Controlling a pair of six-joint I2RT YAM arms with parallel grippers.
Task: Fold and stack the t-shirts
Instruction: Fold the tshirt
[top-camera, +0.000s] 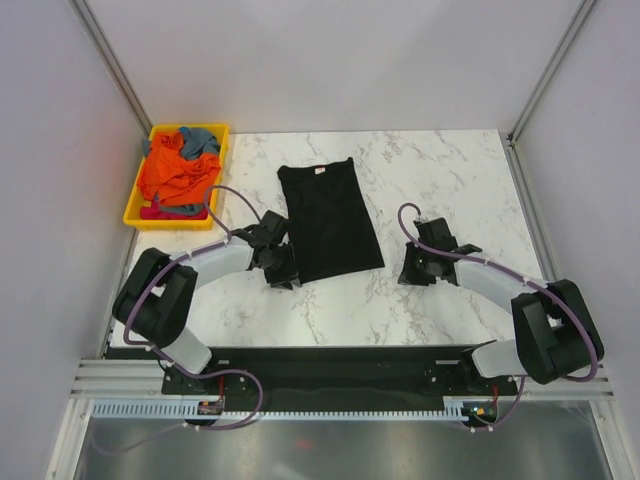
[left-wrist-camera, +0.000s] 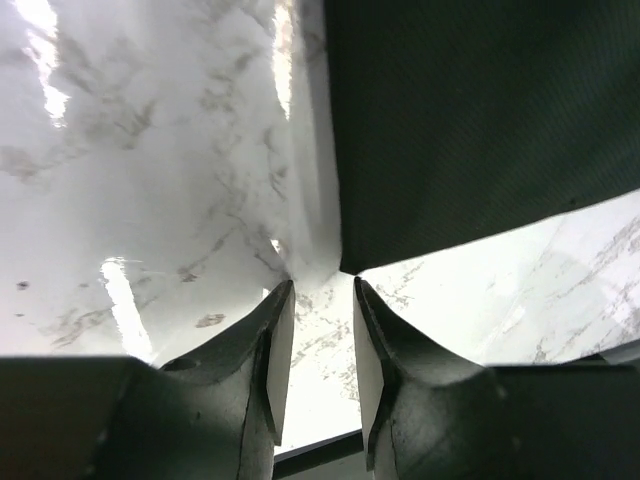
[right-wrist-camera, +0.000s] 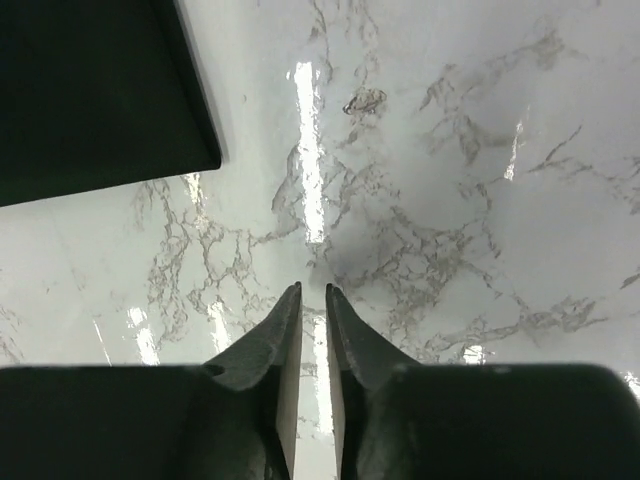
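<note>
A black t-shirt (top-camera: 328, 222) lies flat in the middle of the marble table, folded into a long strip with its neck label at the far end. My left gripper (top-camera: 288, 276) sits at the strip's near-left corner. In the left wrist view that gripper (left-wrist-camera: 322, 285) stands open and empty, and the black cloth (left-wrist-camera: 480, 120) has its corner just ahead of the fingertips. My right gripper (top-camera: 410, 272) rests right of the shirt, apart from it. Its jaws (right-wrist-camera: 312, 288) are slightly open over bare marble, with the shirt's corner (right-wrist-camera: 90, 90) at the upper left.
A yellow tray (top-camera: 160, 222) stands at the table's far-left corner, heaped with crumpled orange t-shirts (top-camera: 175, 175) and a grey-blue one (top-camera: 202, 140). White walls close in the table on three sides. Both arm bases are at the near edge.
</note>
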